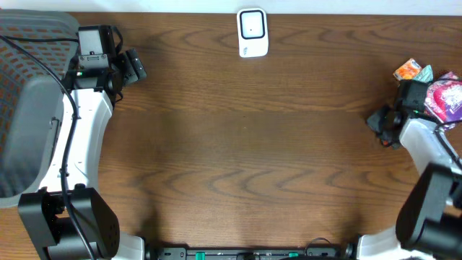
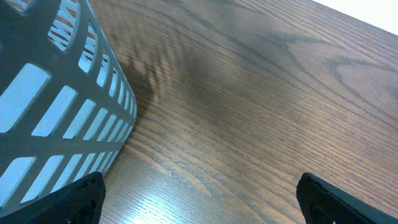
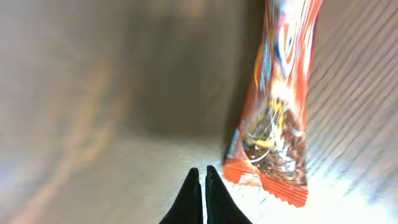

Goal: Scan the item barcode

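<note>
We see a dark brown wooden table with a bold wavy grain; at the middle of its far edge lies a small white rectangular scanner with a dark window; at the left edge stands a grey slatted plastic basket, its wall meeting the wood; at the right edge we find an orange foil packet, a teal packet just beside it and a pink-purple glossy packet; the blurred right wrist view shows an orange-red crinkled packet lying flat on the wood.
</note>
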Controlling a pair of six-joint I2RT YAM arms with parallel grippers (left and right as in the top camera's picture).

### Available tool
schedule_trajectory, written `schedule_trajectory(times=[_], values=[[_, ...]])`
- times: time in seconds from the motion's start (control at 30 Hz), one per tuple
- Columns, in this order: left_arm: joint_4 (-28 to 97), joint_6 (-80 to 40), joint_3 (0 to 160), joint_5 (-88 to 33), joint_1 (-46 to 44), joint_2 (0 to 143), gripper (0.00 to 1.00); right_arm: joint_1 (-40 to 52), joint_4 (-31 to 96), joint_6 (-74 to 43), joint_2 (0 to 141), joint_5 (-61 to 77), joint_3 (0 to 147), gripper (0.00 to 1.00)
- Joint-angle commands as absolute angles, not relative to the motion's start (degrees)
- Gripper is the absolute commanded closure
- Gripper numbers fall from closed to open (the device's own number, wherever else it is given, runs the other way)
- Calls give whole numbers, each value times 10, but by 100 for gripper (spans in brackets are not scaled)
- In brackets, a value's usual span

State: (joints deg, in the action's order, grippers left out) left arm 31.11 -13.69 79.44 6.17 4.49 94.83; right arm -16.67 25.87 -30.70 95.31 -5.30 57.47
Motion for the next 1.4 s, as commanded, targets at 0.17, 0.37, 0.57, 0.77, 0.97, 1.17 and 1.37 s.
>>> schedule_trajectory(times=[0.17, 0.37, 0.57, 0.77, 0.97, 1.17, 1.37], values=[[313, -142, 797, 67, 48, 951, 2, -173, 344, -321, 868, -163, 595, 99], [313, -142, 797, 67, 48, 951, 2, -207, 397, -365, 887, -192, 590, 99], [313, -142, 797, 67, 48, 951, 2, -241, 419, -378, 916, -192, 590, 99], [313, -142, 797, 67, 48, 951, 2, -247, 405, -379, 973, -158, 590, 99], [313, -142, 797, 67, 48, 951, 2, -247, 340, -377, 1042, -132, 590, 99], [313, -142, 797, 67, 48, 951, 2, -247, 293, -376, 1072, -58, 590, 99], [313, -142, 797, 67, 48, 951, 2, -246, 248, -377, 1073, 10, 590, 99]])
